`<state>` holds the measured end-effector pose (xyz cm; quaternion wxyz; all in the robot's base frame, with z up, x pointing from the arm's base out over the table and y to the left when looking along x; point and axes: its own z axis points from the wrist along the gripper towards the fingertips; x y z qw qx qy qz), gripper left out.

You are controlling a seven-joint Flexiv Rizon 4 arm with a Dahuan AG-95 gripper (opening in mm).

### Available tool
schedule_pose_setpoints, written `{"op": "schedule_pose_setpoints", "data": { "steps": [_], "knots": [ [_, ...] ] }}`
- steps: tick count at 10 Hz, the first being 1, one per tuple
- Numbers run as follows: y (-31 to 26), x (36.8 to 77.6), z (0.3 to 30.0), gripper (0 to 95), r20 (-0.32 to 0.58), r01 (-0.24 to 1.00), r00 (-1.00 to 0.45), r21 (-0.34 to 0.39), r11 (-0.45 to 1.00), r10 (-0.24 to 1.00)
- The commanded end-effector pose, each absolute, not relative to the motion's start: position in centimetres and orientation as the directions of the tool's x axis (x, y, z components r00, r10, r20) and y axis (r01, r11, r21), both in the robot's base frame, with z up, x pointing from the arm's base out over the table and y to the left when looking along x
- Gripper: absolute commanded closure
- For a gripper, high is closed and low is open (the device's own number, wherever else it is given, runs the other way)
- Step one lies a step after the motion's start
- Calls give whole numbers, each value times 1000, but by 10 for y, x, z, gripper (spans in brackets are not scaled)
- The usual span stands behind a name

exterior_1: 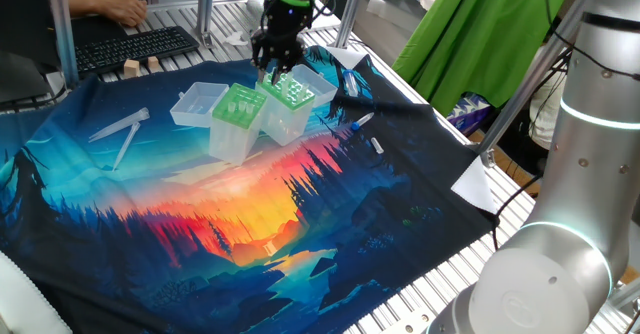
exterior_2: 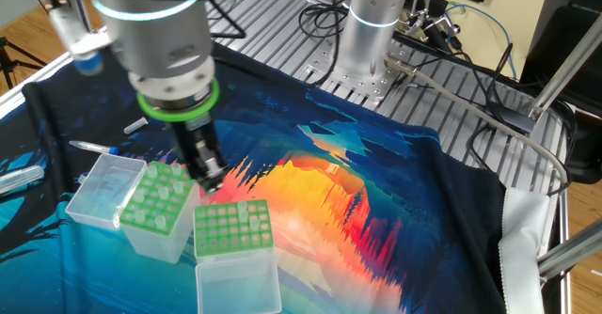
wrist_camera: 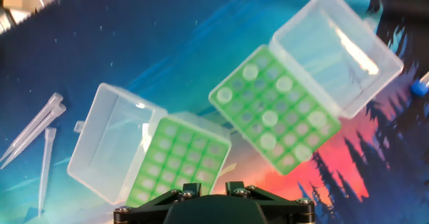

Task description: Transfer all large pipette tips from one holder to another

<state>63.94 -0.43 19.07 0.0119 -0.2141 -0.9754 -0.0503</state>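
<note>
Silver arm (exterior_2: pixel 155 32) (green ring), black gripper (exterior_2: pixel 209 171).

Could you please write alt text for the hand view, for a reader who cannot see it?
Seen from above, two translucent boxes with green grid tops sit open, lids folded back, on a colourful sunset-forest cloth. Three clear pipette tips lie loose at left, and the gripper's black base fills the bottom edge.

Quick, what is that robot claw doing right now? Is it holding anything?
Gripper: hangs pointing down over the two green-topped boxes; it is set nearly shut; whether it is holding a tip cannot be told.
</note>
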Motion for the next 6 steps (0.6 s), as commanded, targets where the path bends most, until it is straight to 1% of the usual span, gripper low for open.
{"op": "schedule_pose_setpoints", "data": {
  "steps": [1,5,6],
  "knots": [
    [5,636,187,760,54,458,-889,98,884,454],
    [24,634,183,760,71,595,-804,91,799,591],
    [29,633,183,760,72,613,-790,89,785,609]
  ]
}}
